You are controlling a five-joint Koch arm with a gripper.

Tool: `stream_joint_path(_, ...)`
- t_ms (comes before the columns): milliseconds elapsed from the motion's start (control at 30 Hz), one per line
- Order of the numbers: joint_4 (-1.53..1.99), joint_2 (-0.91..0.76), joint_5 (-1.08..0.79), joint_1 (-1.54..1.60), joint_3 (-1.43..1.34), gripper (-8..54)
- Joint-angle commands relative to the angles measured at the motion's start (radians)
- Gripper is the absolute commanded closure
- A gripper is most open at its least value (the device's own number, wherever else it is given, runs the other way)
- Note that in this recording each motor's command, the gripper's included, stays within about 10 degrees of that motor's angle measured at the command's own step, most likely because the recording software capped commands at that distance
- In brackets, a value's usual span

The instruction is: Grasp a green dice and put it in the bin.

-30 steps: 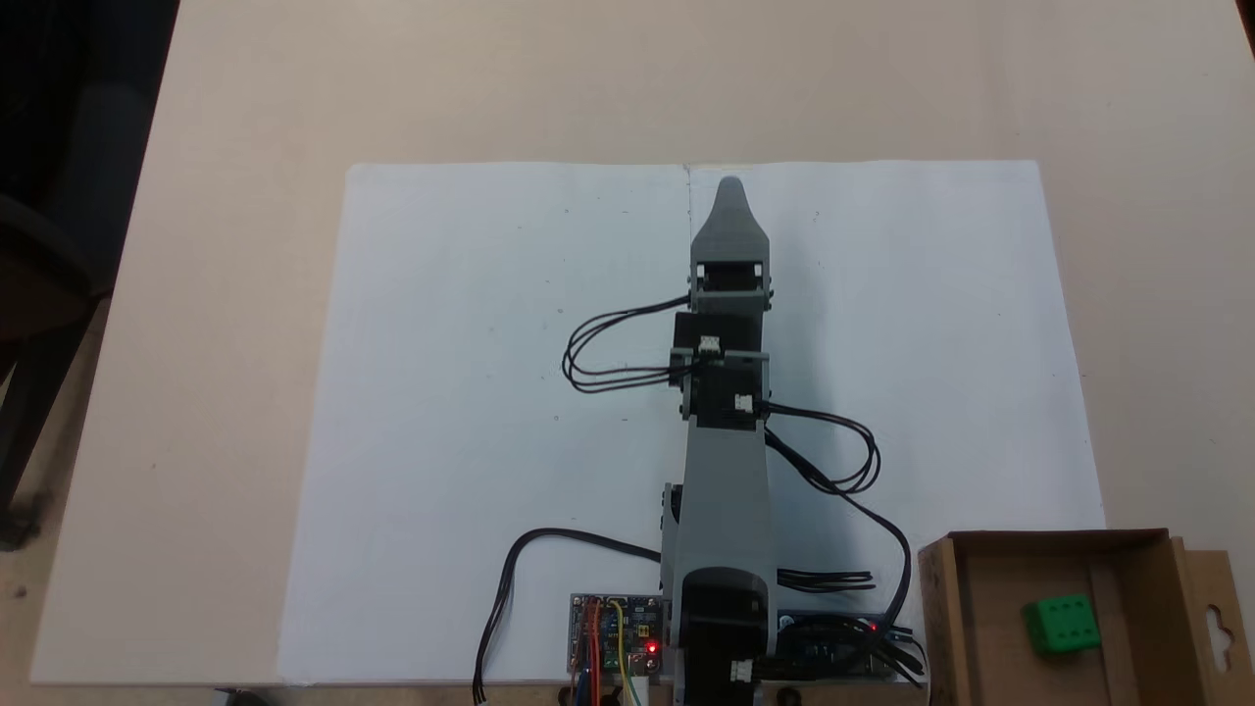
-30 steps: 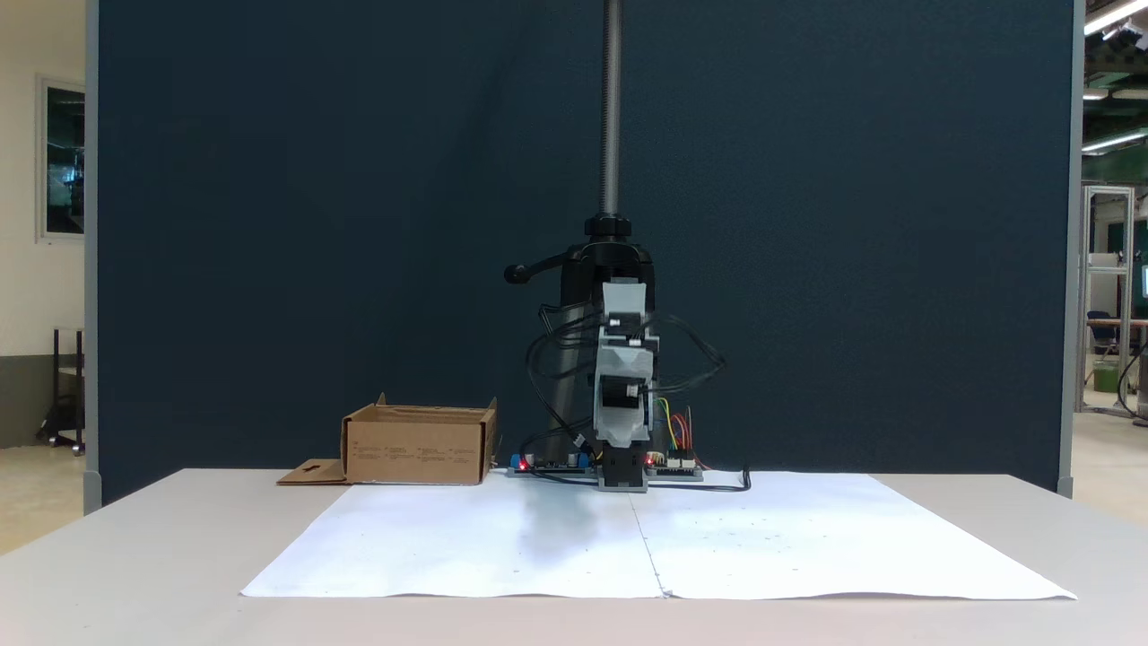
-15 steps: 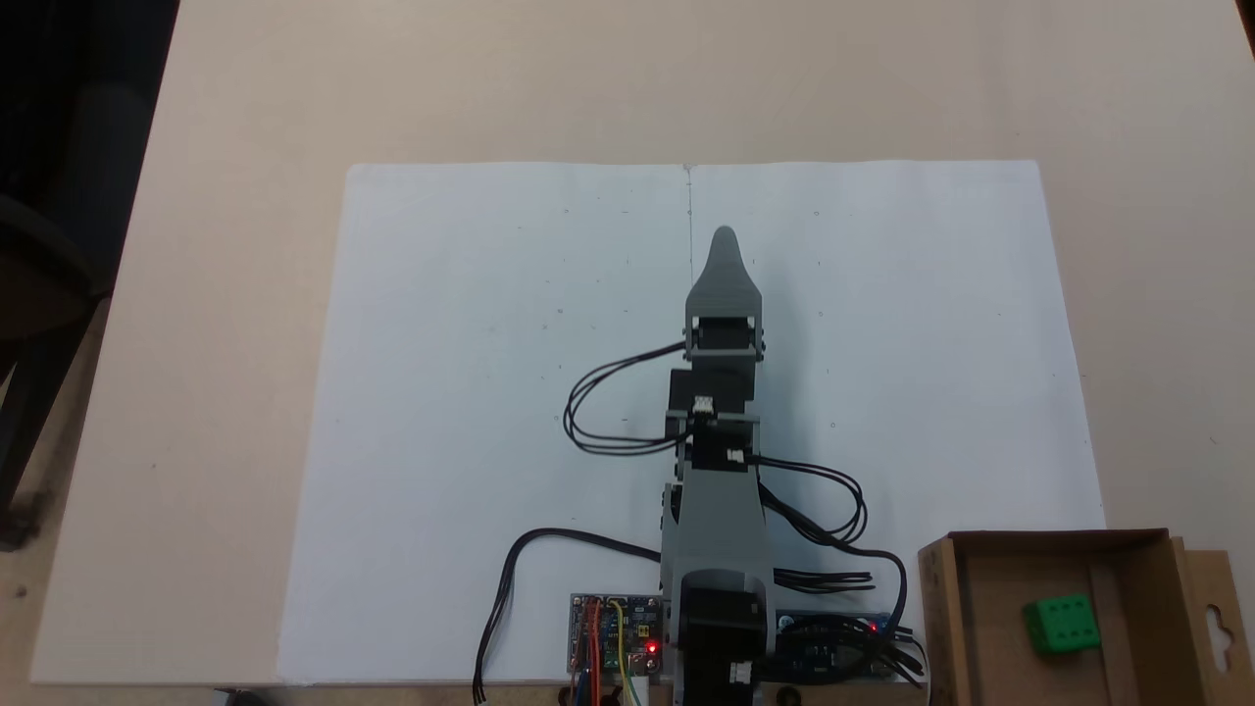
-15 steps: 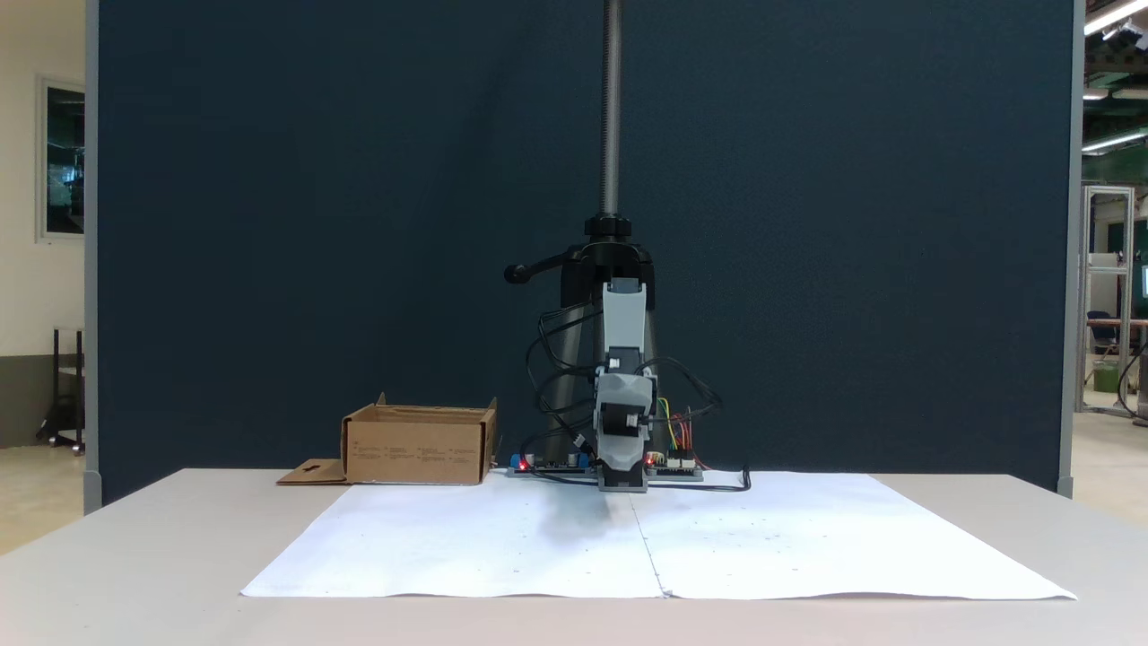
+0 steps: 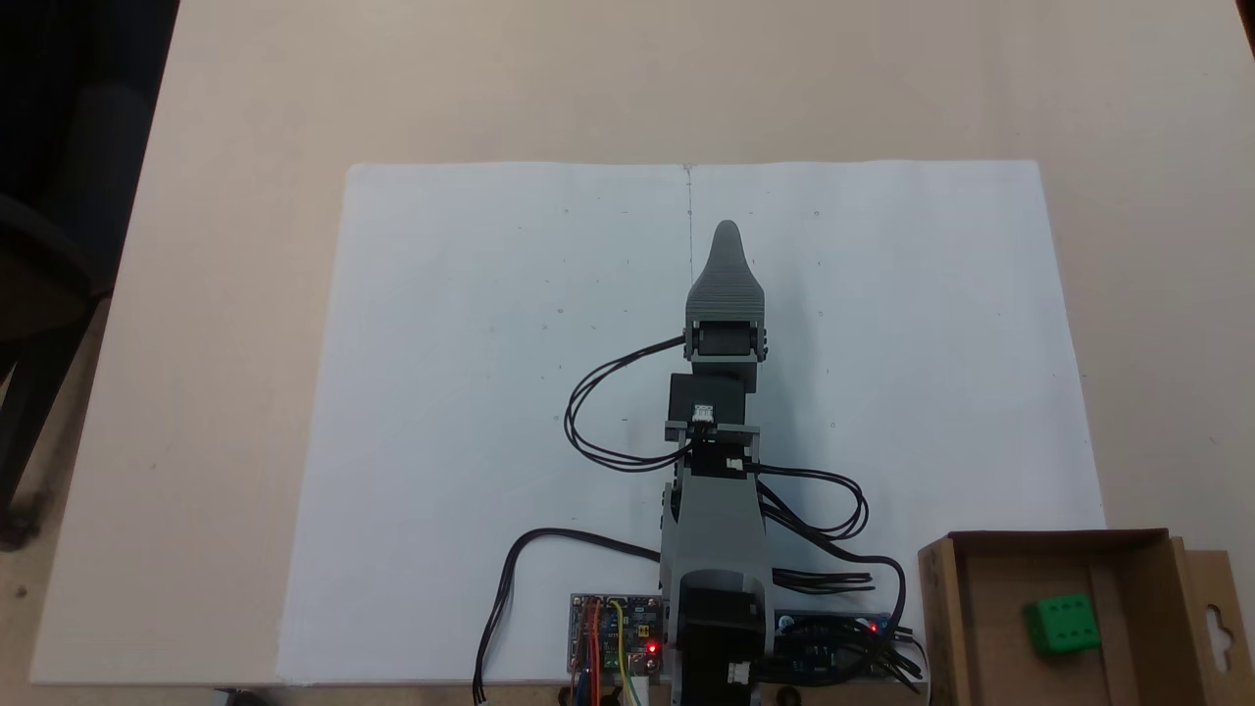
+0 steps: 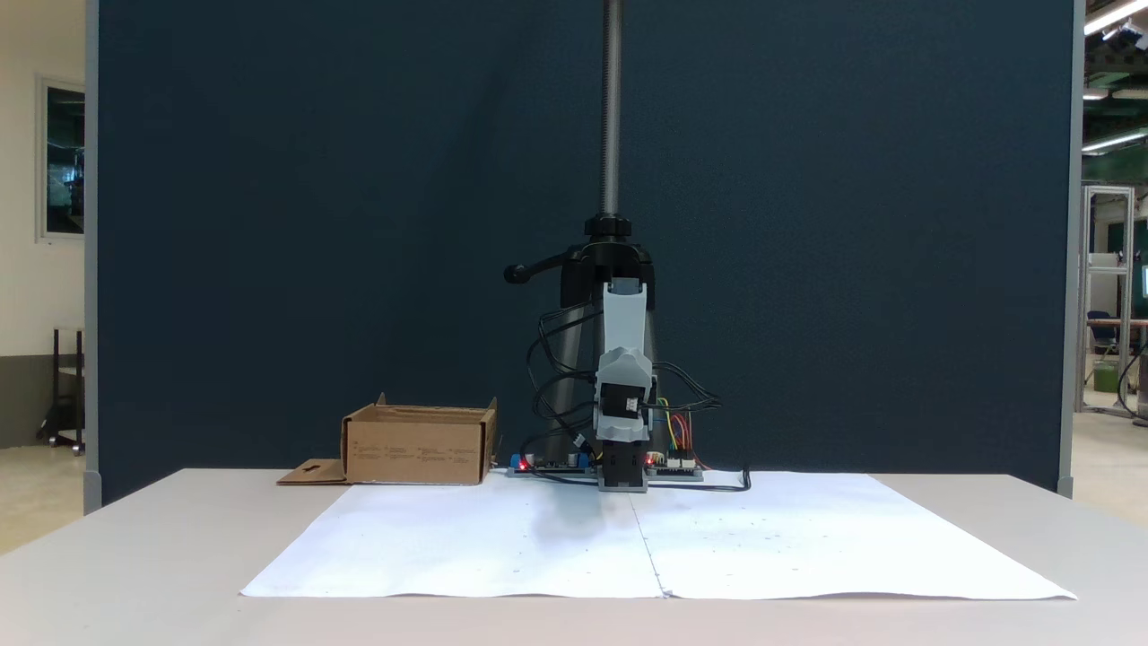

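Since a second ago the arm has folded back toward its base: in a fixed view from above, the gripper (image 5: 727,230) tip now sits clearly short of the paper's far edge, where it had reached almost to that edge. Its tapered grey jaws lie one over the other from above and the front view shows no gap either — whether they are together or apart cannot be told. Nothing is seen in them.

The dice (image 5: 1062,623) lies inside the bin (image 5: 941,608), resting on the floor right of its middle, apart from the walls. The bin stands at the near right corner of the top view, covering the paper's corner, its flap with the hanger hole spread to the right. From the front, the bin (image 6: 417,444) is left of the arm base — the dice is hidden behind its wall there. Black cables (image 5: 608,412) loop off both sides of the arm.
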State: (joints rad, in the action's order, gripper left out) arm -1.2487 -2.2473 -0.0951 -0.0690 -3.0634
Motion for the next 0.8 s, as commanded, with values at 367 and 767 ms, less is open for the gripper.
stream_joint_path(367, -0.083, -0.103, 0.029, -0.015, -0.066, -0.2)
stream_joint_path(767, -0.083, -0.103, 0.032, -0.012, -0.066, -0.1)
